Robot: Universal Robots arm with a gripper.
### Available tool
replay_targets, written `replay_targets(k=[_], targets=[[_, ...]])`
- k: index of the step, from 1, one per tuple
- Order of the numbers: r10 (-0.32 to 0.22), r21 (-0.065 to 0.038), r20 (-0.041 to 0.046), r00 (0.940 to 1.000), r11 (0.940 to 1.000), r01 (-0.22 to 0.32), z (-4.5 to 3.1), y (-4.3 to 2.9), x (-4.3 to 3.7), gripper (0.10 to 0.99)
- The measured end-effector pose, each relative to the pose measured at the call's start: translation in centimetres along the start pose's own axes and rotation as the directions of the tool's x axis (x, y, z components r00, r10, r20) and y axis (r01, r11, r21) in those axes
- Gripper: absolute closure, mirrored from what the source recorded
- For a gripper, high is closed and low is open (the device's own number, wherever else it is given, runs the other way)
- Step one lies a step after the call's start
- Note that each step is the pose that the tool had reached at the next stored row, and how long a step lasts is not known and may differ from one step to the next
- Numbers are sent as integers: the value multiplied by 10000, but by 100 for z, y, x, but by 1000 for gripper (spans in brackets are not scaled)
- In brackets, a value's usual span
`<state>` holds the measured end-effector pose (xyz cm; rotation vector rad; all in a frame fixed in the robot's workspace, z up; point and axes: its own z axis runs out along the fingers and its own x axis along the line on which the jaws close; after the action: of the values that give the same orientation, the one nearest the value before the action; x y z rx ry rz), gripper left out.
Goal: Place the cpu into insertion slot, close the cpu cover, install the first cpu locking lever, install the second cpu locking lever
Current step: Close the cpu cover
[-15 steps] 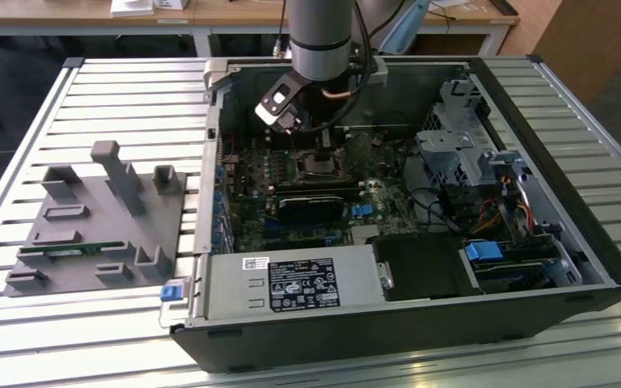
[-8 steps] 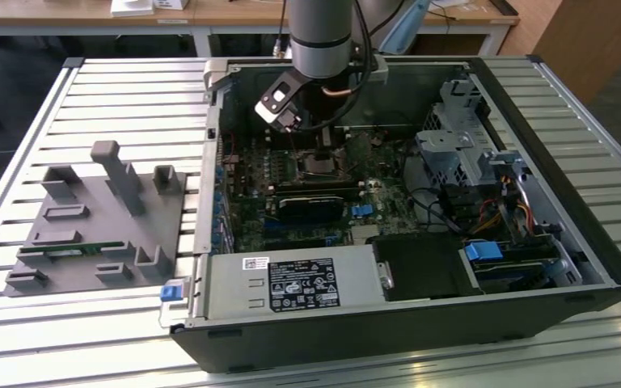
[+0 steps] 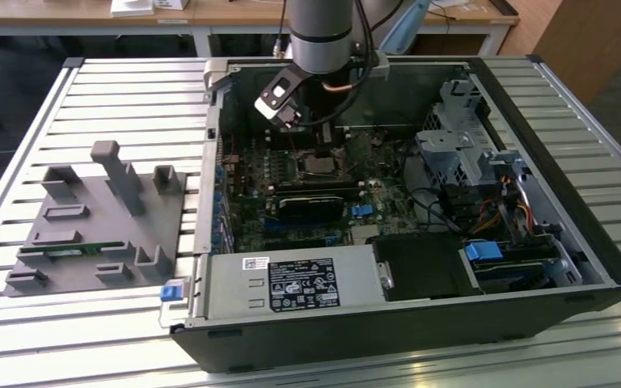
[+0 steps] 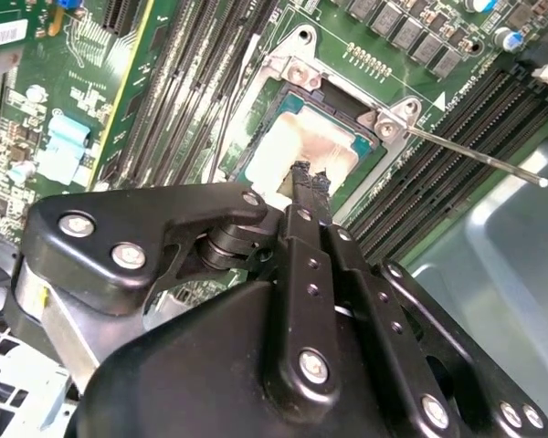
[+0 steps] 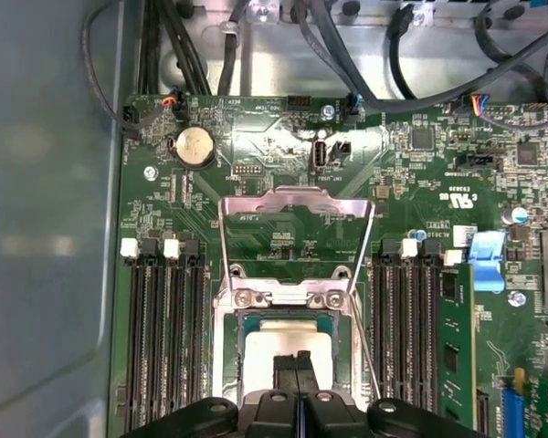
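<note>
Directly beneath the gripper (image 4: 309,173), fingers (image 4: 301,205) pressed together and empty, the cpu (image 4: 292,146) lies in the insertion slot (image 5: 226,356), the cpu cover (image 5: 297,196) swung open beyond.

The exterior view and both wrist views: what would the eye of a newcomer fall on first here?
First comes the grey robot arm, reaching down into the open computer case that lies on the slatted table. In the first wrist view the shut claw is right at the pale cpu, and the silvery cpu cover stands raised open next to it.
</note>
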<state>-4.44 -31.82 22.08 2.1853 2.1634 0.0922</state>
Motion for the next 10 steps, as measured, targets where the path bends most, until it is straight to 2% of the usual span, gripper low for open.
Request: replay_targets(k=[10], targets=[[0, 0, 8, 10000, 10000, 0, -288, 25, -1, 980]])
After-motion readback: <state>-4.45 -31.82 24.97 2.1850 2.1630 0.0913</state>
